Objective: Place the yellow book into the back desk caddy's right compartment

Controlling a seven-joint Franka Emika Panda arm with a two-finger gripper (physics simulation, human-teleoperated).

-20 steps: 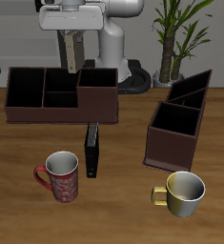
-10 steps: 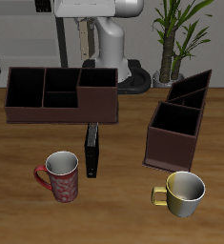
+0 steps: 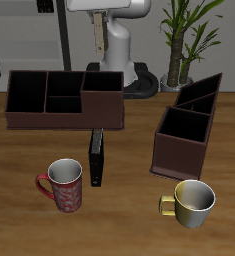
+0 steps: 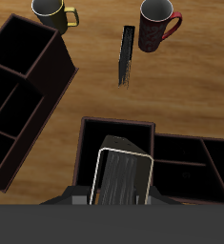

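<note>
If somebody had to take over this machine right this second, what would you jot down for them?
Gripper: shut on the yellow book, held upright, raised high behind the back desk caddy.
Wrist view: the book hangs over the left compartment, not yet inside it.
Done: book picked up and carried to the caddy.
Left: lower the book into that compartment, then let go.
Leave alone: black book, red mug, yellow mug, other caddy.

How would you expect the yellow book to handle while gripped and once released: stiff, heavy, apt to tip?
Probably stiff: the yellow book hangs straight from the gripper without sagging. Likely light, since it looks thin. Being so slim, it may lean against a wall once dropped into the compartment.
</note>
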